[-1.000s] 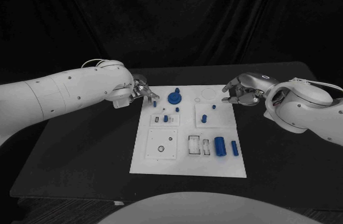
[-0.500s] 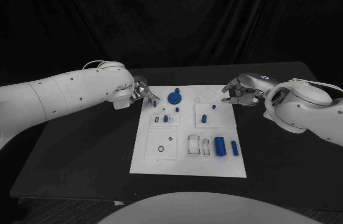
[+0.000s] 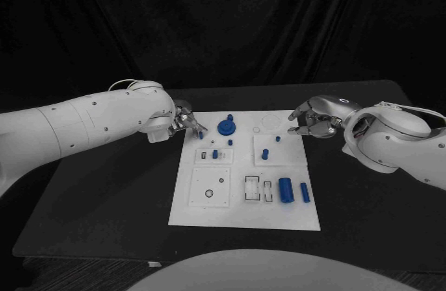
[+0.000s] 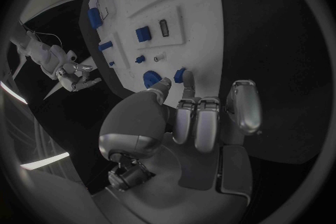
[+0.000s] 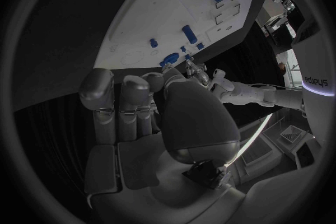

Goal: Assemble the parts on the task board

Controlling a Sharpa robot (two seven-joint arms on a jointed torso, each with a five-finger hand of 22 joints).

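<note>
The task board is lying in the middle of the black worktop, carrying its blue parts. From the head view, the left hand is hovering at the board's far left corner, and a small blue peg is showing at its fingertips, though from there it is hard to tell whether it is being held. The left wrist view is settling that: the thumb and one finger are not holding the small blue peg, which is standing on the board just beyond them, while the other fingers are lying curled beside it. That same view is showing the round blue knob close beside the peg, which the head view places at the board's far edge. The right hand is hanging near the board's far right corner, just off its edge. The right wrist view is showing that hand's fingers curled in together with nothing between them. Nearer the robot, a thick blue cylinder and a slimmer blue pin are lying side by side on the board.
</note>
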